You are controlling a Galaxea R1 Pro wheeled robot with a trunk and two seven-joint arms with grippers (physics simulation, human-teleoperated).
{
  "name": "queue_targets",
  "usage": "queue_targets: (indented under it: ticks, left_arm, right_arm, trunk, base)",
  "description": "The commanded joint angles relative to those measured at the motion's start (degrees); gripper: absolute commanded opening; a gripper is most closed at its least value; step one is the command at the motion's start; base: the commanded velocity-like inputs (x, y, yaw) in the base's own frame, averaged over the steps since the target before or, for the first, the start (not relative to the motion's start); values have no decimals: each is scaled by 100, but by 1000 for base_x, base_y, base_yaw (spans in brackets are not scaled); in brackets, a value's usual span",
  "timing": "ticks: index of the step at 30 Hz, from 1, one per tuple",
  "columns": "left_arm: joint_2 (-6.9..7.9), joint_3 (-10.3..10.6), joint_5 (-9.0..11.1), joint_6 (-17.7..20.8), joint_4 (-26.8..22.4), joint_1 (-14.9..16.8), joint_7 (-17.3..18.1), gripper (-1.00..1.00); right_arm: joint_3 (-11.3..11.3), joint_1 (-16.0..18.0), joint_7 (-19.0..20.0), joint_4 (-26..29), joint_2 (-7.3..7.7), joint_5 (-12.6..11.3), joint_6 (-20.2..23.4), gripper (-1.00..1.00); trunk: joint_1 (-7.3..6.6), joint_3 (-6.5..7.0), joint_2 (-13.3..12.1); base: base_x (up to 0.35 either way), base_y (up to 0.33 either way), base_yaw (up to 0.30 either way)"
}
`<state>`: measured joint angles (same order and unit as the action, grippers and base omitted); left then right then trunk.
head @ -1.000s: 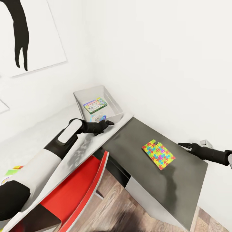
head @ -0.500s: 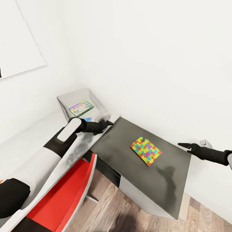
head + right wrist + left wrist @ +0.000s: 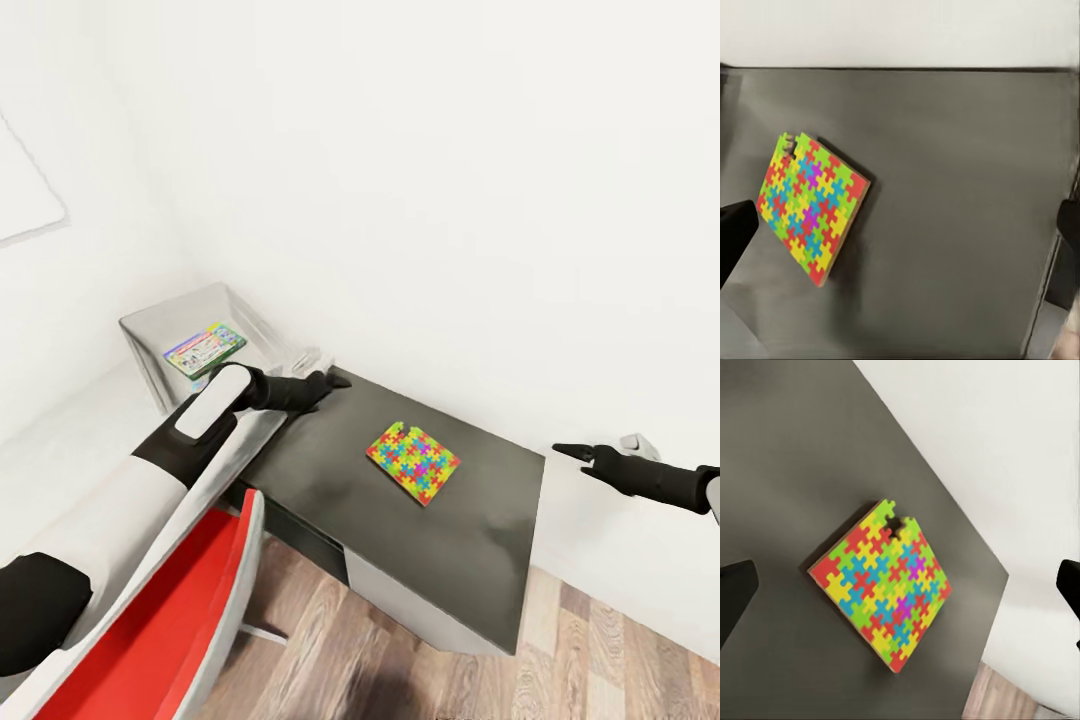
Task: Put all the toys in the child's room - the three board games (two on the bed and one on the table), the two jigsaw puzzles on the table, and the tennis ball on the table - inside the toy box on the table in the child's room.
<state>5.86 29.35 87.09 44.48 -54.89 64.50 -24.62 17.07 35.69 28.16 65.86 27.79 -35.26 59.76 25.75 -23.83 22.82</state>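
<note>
both grippers gape empty; jigsaw puzzle lies unobstructed on dark table, red chair nearby.

Left arm stretched forward, white forearm into black wrist, left gripper at its end with fingers pointing ahead; its fingertips sit wide apart at the wrist view's edges, nothing between the jaws. Right arm reaches in from the side, right gripper level, fingertips likewise spread, jaws empty
</note>
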Motion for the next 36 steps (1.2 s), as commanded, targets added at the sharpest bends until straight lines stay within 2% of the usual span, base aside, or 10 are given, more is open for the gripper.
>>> queue_targets:
  ticks: [1, 11, 13, 20, 27, 29, 32, 34, 35, 36]
  left_arm:
    - [12, 16, 53, -6, -11, -10, -55, 100]
    - [104, 4, -193, -6, -35, -304, -53, 100]
    - [126, -2, -270, -16, -43, -449, -51, 100]
    - [198, -7, -376, -83, -58, -658, -62, 100]
    - [234, 6, -478, -121, -49, -737, -90, 100]
    - [243, 9, -612, -133, -39, -777, -100, 100]
    - [246, 5, -698, -142, -36, -801, -105, 100]
    - [252, -4, -885, -155, -31, -856, -115, 100]
    - [252, -4, -885, -155, -31, -856, -115, 100]
    - [256, -9, -978, -159, -29, -881, -130, 100]
  right_arm:
    - [8, 8, 56, 0, -2, 54, 24, 100]
    - [-21, -12, 56, 5, -39, 48, 24, 100]
    - [-85, -20, 54, 5, -104, 56, 24, 100]
    - [-265, -37, 49, 0, -205, 74, 24, 100]
    - [-414, -50, 53, -2, -231, 95, 24, 100]
    - [-486, -57, 55, 0, -233, 103, 24, 100]
    - [-517, -60, 55, 1, -234, 105, 24, 100]
    - [-577, -69, 56, 5, -236, 109, 24, 100]
    - [-577, -69, 56, 5, -236, 109, 24, 100]
    - [-608, -76, 57, 8, -236, 110, 24, 100]
  trunk:
    - [3, -6, 10]
    - [3, 32, 10]
    - [3, 40, 10]
    - [3, 66, 10]
    - [3, 91, 10]
    - [3, 96, 10]
    - [3, 101, 10]
    - [3, 103, 10]
    - [3, 104, 10]
    - [3, 105, 10]
  base:
    - [0, 0, -269]
    - [0, 0, -269]
    - [0, 0, -269]
    - [0, 0, -269]
    - [0, 0, -253]
    - [0, 0, -158]
    - [0, 0, -122]
    - [0, 0, -81]
    - [0, 0, -72]
    - [0, 0, -57]
